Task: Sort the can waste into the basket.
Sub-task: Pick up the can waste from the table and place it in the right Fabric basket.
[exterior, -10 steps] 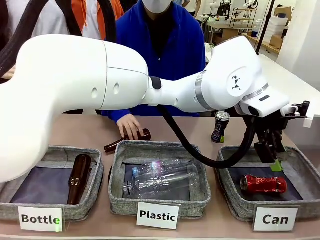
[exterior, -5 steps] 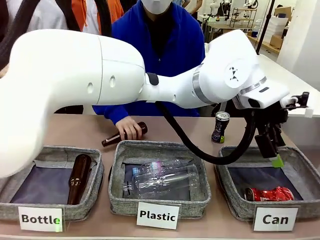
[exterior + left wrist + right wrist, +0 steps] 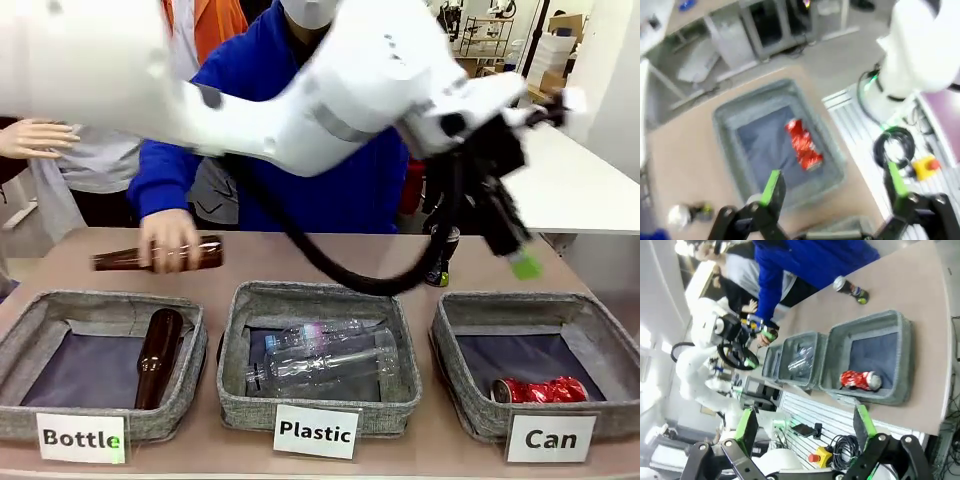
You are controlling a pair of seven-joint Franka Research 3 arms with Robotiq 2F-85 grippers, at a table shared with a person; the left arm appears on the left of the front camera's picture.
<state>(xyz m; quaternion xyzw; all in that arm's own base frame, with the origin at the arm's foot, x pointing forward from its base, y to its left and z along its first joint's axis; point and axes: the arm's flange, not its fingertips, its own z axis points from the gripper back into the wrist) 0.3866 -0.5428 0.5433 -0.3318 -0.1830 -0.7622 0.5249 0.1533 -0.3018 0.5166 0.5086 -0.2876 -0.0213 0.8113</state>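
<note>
Crushed red metal can (image 3: 527,390) lies in the lower-right grey fabric basket (image 3: 455,370), so my left end effector (image 3: 834,181) hangs open, empty.

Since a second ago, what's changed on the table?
The left gripper, open, rose away from the Can basket; the crushed red can shifted toward its front wall. The person's hand carried a brown bottle leftward. The dark can stayed standing.

White cards with black print are sitting on the near fronts of three grey baskets. The left card (image 3: 82,438) is reading "Bottle" on the left basket (image 3: 110,300); the middle card (image 3: 315,432) is reading "Plastic" on the middle basket (image 3: 315,291); the right card (image 3: 551,438) is reading "Can" on the right basket (image 3: 520,299).
</note>
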